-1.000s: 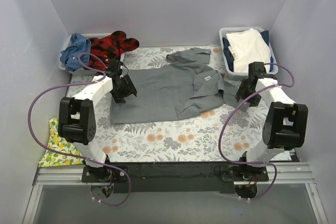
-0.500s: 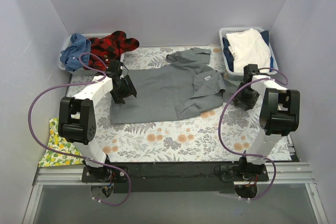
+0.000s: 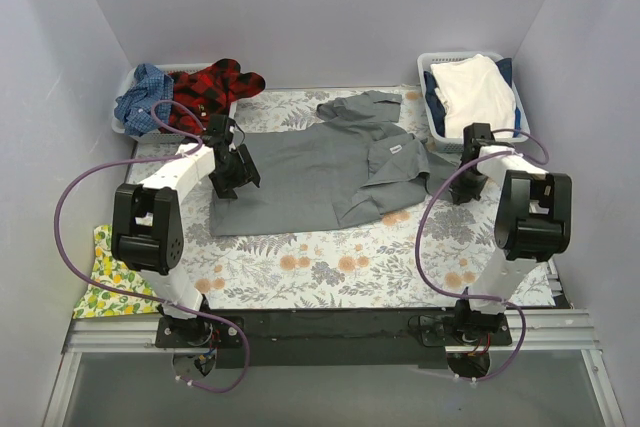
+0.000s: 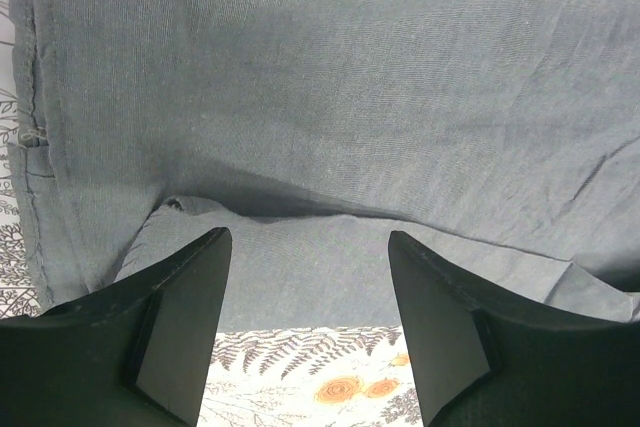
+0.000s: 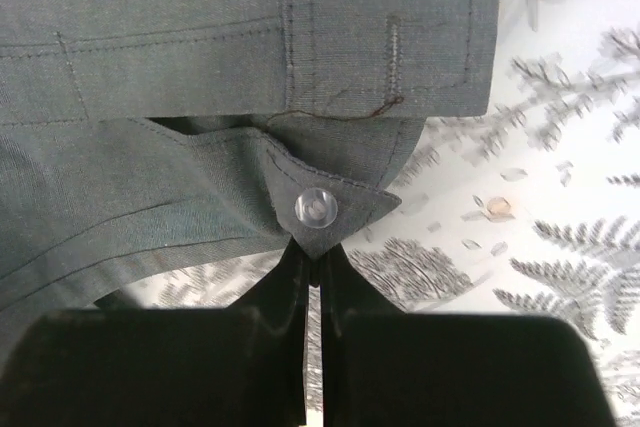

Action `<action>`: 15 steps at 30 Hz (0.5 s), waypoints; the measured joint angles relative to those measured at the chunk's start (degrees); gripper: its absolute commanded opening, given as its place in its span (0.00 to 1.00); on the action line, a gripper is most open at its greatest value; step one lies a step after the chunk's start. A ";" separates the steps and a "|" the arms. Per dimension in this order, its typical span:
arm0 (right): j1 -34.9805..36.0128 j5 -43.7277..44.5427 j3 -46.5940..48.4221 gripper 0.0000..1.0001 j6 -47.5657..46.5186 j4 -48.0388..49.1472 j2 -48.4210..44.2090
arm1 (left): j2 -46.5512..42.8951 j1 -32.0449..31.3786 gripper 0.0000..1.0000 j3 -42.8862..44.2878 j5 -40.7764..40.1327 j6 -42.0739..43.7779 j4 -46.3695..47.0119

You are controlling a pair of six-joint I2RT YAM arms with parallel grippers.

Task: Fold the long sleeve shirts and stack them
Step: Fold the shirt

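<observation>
A large grey shirt (image 3: 320, 172) lies spread on the fern-print table cover (image 3: 330, 262), collar and white label (image 3: 396, 148) to the right. My left gripper (image 3: 230, 175) hovers open over its left hem. In the left wrist view the grey cloth (image 4: 330, 127) fills the frame, and the left gripper (image 4: 308, 247) has nothing between its fingers. My right gripper (image 3: 461, 190) is at the sleeve end on the right. In the right wrist view the right gripper (image 5: 316, 252) is shut on the corner of the cuff (image 5: 345, 209), just below a clear button (image 5: 316, 205). Red-black plaid (image 3: 215, 87) and blue checked (image 3: 143, 97) shirts sit at the back left.
The plaid and checked shirts lie in a white basket (image 3: 122, 128). Another white basket (image 3: 436, 119) at the back right holds a white cloth (image 3: 475, 92) over dark ones. A yellow lemon-print cloth (image 3: 100, 272) lies at the table's front left corner. Grey walls close in on three sides.
My right gripper came down to the cuff at the shirt's right side and went from open to shut on its corner. The left arm has stayed still.
</observation>
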 measured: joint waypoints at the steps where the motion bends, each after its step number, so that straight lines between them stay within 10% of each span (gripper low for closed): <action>1: -0.04 0.31 -1.38 0.01 0.00 0.17 -1.33 | 0.13 0.00 0.64 0.17 -0.04 0.00 -0.09; 15: -0.55 8.76 -7.37 0.01 -0.07 -1.86 -36.87 | 2.62 0.00 0.64 1.51 -0.24 1.16 -0.15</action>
